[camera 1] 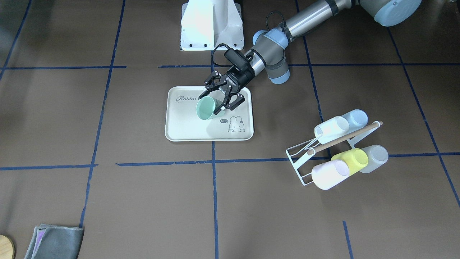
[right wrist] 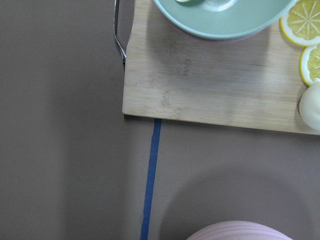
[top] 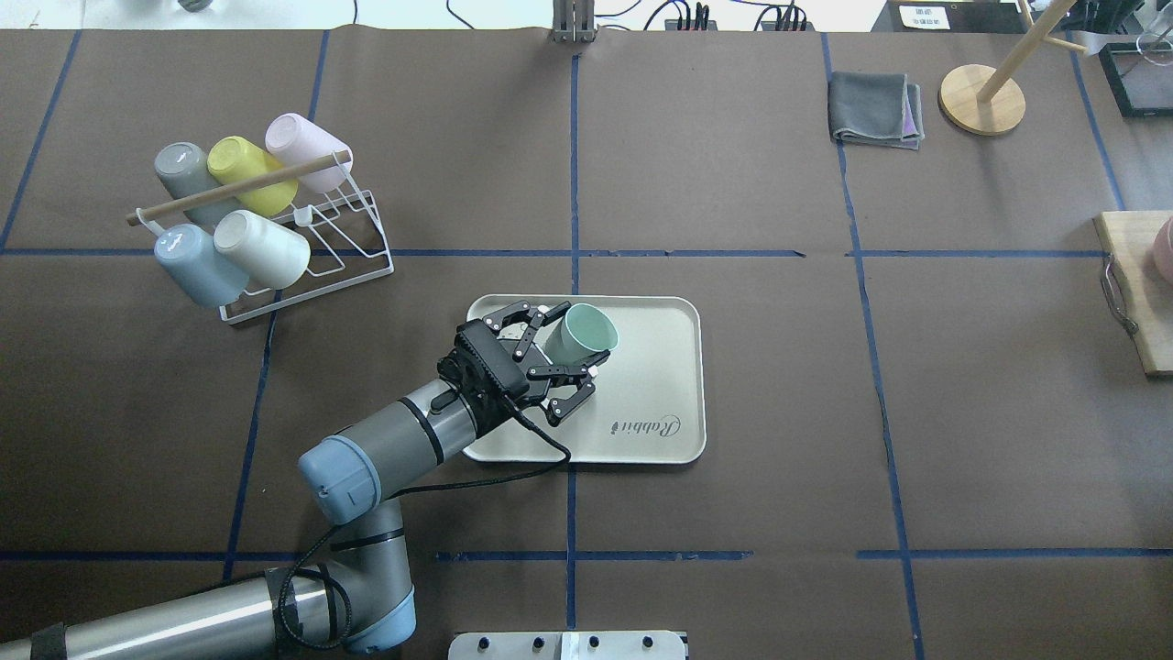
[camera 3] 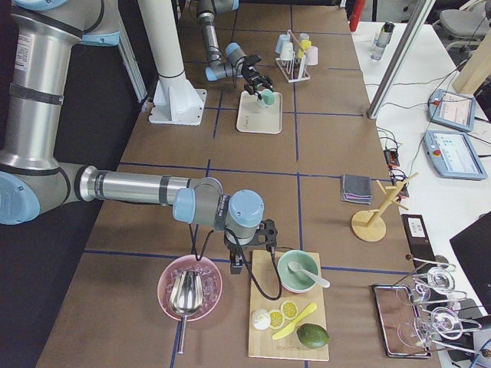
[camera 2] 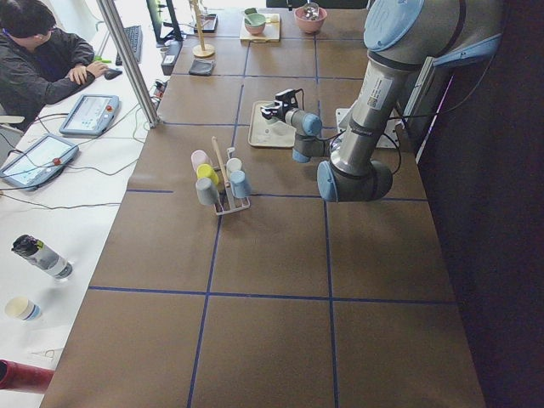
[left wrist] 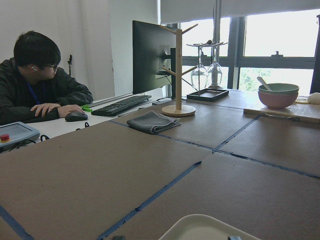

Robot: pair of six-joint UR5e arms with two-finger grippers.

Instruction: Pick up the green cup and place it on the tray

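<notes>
The green cup (top: 579, 332) is tilted over the cream "Rabbit" tray (top: 660, 403), its mouth pointing up and away from the wrist. My left gripper (top: 568, 341) reaches over the tray's left part, fingers part open on either side of the cup's lower body. The front view shows the same: the cup (camera 1: 206, 108) sits between the fingers of the left gripper (camera 1: 215, 102) above the tray (camera 1: 187, 126). My right gripper (camera 3: 249, 239) hangs far off by a wooden board; it is open.
A white wire rack (top: 302, 261) with several cups stands left of the tray. A folded grey cloth (top: 875, 110) and a wooden stand (top: 982, 99) are at the far right. The cutting board (camera 3: 288, 314) carries a green bowl, beside a pink bowl (camera 3: 189, 287).
</notes>
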